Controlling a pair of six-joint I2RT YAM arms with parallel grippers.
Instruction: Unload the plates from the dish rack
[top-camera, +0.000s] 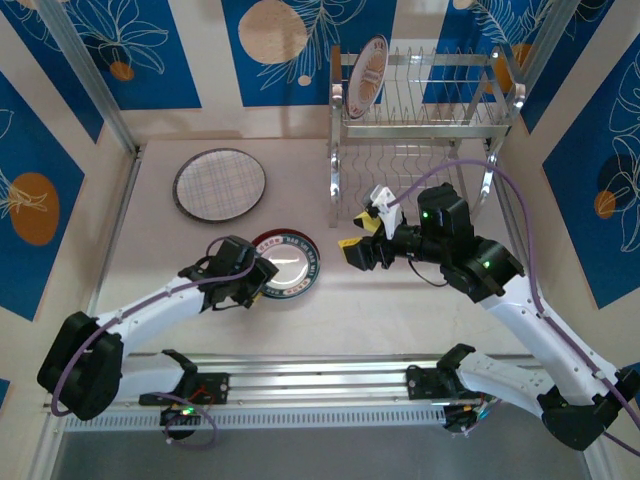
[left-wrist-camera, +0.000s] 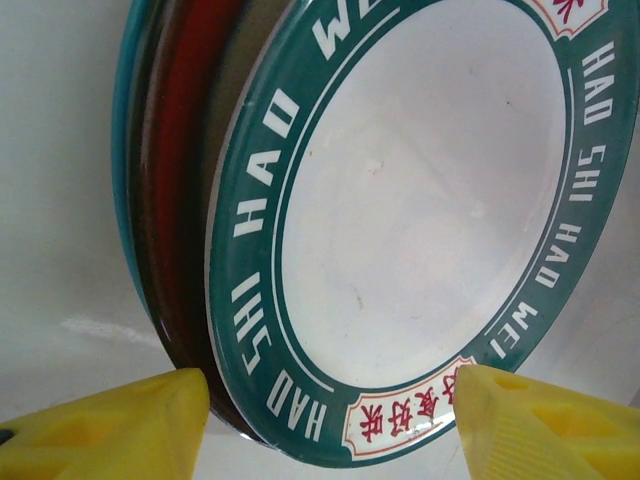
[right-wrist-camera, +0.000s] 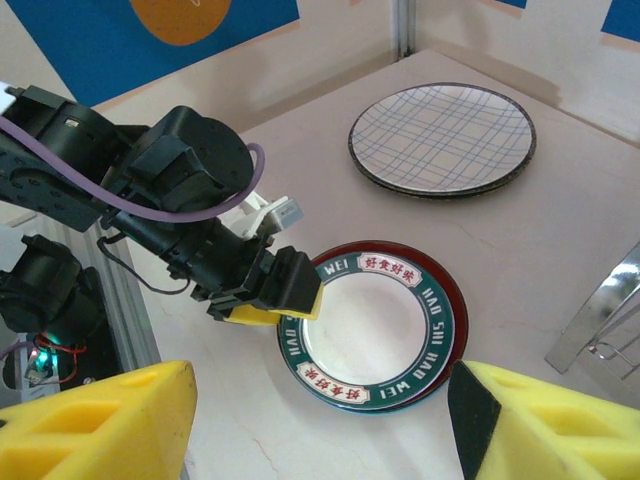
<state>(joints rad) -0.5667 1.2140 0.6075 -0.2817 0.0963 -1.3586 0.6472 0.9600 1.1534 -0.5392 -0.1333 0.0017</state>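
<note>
1. Left claw (right-wrist-camera: 280, 300) spread wide, empty, at green-rimmed plate (right-wrist-camera: 375, 330) stacked on table (top-camera: 400, 320).
2. Right claw (top-camera: 358, 240) wide, empty, before rack (top-camera: 430, 110).
3. One plate (top-camera: 368, 72) upright in rack's top-left slot.
4. Likely stiff, slick, breakable: pinch top rim.

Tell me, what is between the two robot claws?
A round white plate with a green lettered rim, lying flat between the left claw and right claw; the top view shows it.
</note>
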